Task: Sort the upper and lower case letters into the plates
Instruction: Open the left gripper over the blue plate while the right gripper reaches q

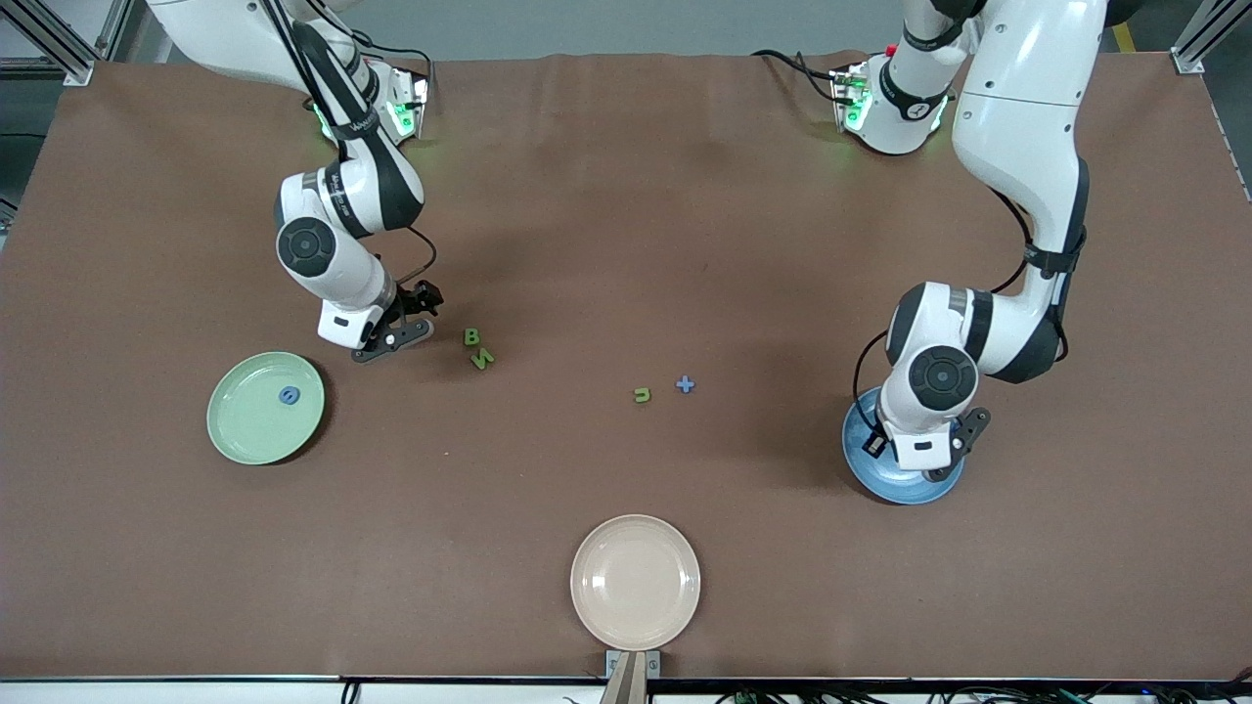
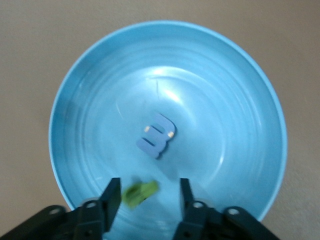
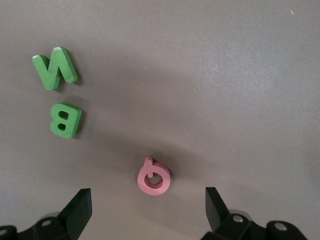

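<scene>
1. My left gripper (image 2: 149,192) hangs released over the blue plate (image 1: 895,489), where I see a blue letter (image 2: 157,135) and a green piece (image 2: 140,193).
2. My right gripper (image 3: 148,200) spreads wide over a pink letter (image 3: 154,176), near the green plate (image 1: 245,430).
</scene>
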`<action>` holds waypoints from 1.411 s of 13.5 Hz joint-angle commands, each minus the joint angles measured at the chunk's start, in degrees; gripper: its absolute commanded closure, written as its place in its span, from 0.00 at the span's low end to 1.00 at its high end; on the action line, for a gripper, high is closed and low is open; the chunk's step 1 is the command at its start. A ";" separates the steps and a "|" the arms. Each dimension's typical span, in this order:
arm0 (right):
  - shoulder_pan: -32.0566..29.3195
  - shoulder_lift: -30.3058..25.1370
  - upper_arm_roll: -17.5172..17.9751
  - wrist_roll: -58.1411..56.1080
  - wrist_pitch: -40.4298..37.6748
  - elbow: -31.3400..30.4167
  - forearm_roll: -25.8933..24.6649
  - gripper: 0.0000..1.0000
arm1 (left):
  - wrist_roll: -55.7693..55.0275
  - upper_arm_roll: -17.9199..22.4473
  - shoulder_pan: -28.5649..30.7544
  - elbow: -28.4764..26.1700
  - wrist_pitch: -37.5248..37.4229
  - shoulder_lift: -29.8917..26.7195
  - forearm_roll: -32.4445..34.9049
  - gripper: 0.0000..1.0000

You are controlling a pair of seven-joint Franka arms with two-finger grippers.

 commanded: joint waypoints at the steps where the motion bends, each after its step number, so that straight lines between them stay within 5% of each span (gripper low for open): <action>1: 0.05 0.31 -0.02 0.76 2.19 -1.45 0.06 0.00 | -1.65 -1.06 -0.69 -1.38 -0.15 -3.76 0.58 0.01; 9: -0.56 2.78 -0.19 0.67 3.95 -1.18 -0.03 0.00 | -25.53 -15.82 -2.18 -1.55 3.17 -2.98 0.22 0.04; 15: -0.12 3.83 -0.11 0.67 4.30 -1.18 -0.03 0.33 | -28.73 -16.88 -8.59 3.18 7.94 3.43 0.40 0.21; 19: 0.05 5.07 -0.11 0.67 6.15 -1.18 -0.03 0.34 | -29.52 -16.80 -10.80 7.41 7.85 7.13 0.31 0.30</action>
